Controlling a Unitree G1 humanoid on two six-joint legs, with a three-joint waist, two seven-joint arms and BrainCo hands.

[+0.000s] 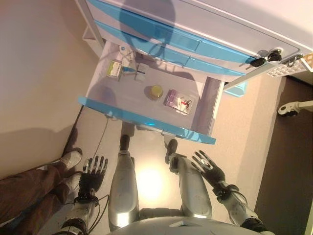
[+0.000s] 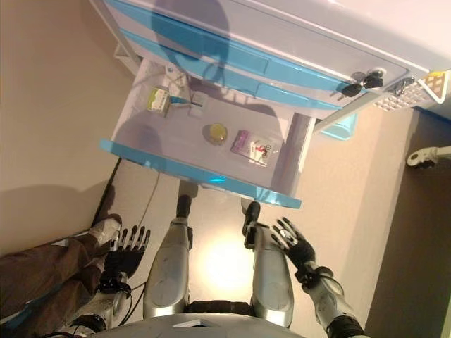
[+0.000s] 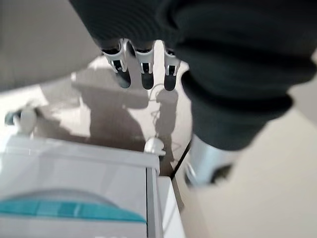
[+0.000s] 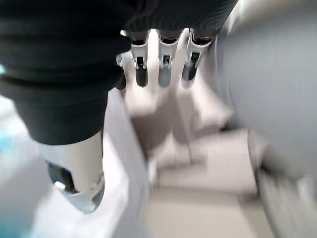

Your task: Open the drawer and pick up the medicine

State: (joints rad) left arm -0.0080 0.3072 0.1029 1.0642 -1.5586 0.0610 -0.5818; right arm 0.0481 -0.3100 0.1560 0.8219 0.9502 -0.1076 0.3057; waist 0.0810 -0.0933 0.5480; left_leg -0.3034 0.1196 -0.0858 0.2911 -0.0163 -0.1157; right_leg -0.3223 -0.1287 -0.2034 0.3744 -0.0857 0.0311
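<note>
The white drawer with a blue front stands pulled out of the cabinet. Inside lie a green and white medicine box, a small white packet, a round yellow-lidded jar and a purple blister pack. My left hand hangs low at the lower left, fingers straight, holding nothing. My right hand is below the drawer's front at the lower right, fingers spread and empty. Both hands are well clear of the drawer.
Two shut blue-fronted drawers sit above the open one, with keys in a lock at the right. A person's legs and white shoe stand at the lower left near my left hand. A wall runs along the left.
</note>
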